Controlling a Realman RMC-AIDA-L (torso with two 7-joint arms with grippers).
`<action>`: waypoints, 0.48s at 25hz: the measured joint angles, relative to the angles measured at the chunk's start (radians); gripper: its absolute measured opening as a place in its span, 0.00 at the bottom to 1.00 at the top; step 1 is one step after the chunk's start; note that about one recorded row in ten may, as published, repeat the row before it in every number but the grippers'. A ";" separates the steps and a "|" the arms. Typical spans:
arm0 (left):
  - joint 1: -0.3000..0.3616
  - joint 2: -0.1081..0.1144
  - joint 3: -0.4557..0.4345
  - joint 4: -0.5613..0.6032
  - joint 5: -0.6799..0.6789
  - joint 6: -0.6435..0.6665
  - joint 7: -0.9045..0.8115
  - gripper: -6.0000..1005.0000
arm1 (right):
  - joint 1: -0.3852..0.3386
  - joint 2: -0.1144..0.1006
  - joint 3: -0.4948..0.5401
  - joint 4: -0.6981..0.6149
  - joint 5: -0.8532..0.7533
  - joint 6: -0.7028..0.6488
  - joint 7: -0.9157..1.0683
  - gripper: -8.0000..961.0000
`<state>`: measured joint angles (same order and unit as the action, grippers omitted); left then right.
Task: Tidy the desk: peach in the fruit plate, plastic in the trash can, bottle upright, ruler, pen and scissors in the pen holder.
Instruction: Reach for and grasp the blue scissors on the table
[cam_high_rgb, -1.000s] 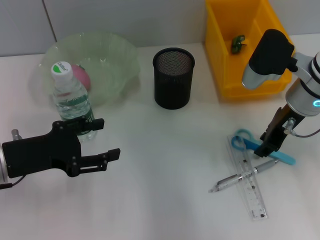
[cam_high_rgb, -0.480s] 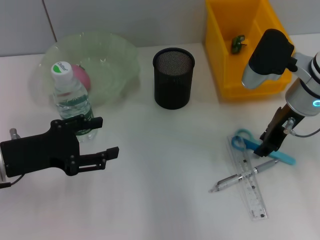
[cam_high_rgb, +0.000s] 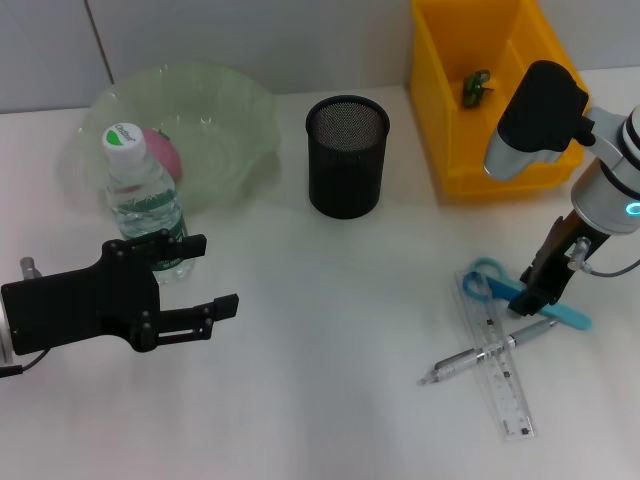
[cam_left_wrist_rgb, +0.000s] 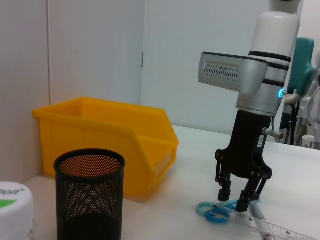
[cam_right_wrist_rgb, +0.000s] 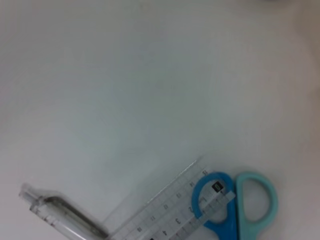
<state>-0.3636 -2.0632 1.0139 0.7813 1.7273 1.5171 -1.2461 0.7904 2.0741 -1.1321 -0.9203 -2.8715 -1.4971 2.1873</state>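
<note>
A pink peach lies in the green translucent fruit plate. In front of it the bottle stands upright. Just in front of the bottle, my left gripper is open and holds nothing. Green plastic lies in the yellow trash can. The black mesh pen holder stands mid-table. My right gripper is open, its tips down over the blue scissors. The clear ruler and the pen lie crossed beside them.
The trash can stands at the back right, close behind my right arm. The table edge runs along the wall behind the plate and pen holder. Open white tabletop lies between the two grippers.
</note>
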 joint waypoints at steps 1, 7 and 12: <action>0.000 0.000 0.000 0.000 0.000 0.000 0.000 0.83 | 0.000 0.000 0.000 0.000 0.000 0.000 0.000 0.37; 0.001 0.000 0.000 0.002 0.000 0.000 0.000 0.83 | -0.002 0.001 0.000 0.000 0.000 0.003 -0.003 0.31; 0.001 0.000 0.000 0.003 0.000 0.000 0.000 0.83 | -0.003 0.001 0.000 0.000 0.000 0.005 -0.004 0.26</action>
<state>-0.3622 -2.0632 1.0139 0.7846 1.7273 1.5171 -1.2465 0.7870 2.0754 -1.1321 -0.9204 -2.8716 -1.4924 2.1836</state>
